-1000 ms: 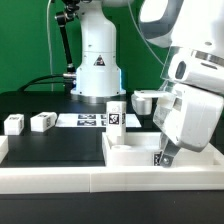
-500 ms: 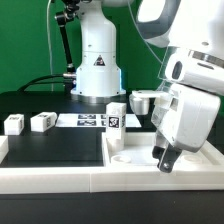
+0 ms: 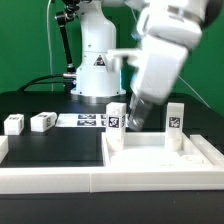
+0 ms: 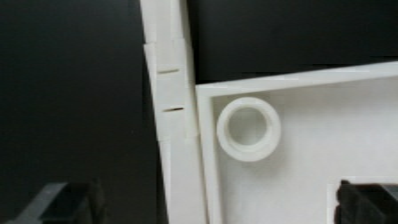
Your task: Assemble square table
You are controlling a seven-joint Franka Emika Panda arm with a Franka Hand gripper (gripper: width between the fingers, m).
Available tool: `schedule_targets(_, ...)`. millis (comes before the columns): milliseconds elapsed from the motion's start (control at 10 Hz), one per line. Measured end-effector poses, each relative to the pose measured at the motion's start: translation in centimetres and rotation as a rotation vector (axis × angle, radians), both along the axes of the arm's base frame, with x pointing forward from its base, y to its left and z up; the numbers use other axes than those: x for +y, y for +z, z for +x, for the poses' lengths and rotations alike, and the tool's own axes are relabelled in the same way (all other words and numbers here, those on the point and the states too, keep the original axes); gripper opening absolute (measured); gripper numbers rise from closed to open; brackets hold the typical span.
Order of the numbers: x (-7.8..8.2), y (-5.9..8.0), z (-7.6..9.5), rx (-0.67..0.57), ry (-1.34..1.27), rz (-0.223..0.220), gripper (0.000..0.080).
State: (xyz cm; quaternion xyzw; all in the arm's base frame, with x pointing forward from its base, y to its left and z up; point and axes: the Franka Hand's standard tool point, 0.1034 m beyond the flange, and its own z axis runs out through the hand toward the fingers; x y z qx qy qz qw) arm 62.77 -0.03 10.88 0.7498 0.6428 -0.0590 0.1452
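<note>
Blurred arm [image 3: 165, 45] leans down over the square tabletop [image 3: 150, 158], which lies flat up front on the exterior view's right, round socket [image 4: 249, 128] facing up. Gripper [image 3: 131, 116] hangs low near its front edge, fingers [image 4: 366, 198] spread, holding nothing, tips cropped in the wrist view. Behind, one leg [image 3: 117, 116] and another leg [image 3: 176, 122] stand upright.

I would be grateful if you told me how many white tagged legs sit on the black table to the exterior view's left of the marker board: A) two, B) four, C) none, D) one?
A: two sit there, one leg nearest the table's edge and another leg beside it with a gap between, both short of the marker board.
</note>
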Motion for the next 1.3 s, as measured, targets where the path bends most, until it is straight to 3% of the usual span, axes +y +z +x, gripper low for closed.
schedule_targets(200,-3.1,2.2,-1.8,0.004,-0.009,0.007,0.0649)
schedule_targets(300,-4.2,2.6,-2.6,-0.001,-0.034,0.014,0.0649)
schedule_targets(400,-4.9,2.3,-3.5,0.005,-0.055,0.017,0.0649)
schedule_targets(800,-4.8,1.8,-3.5,-0.055,-0.272,0.037,0.0649)
schedule_targets(900,-6.0,0.6,-4.7,-0.073,-0.418,0.046,0.0649)
schedule_targets(1100,-8.6,0.3,-6.3,-0.058,-0.576,0.061,0.0649)
schedule_targets(1300,-9.5,-0.3,-7.3,-0.063,-0.683,0.074,0.0649)
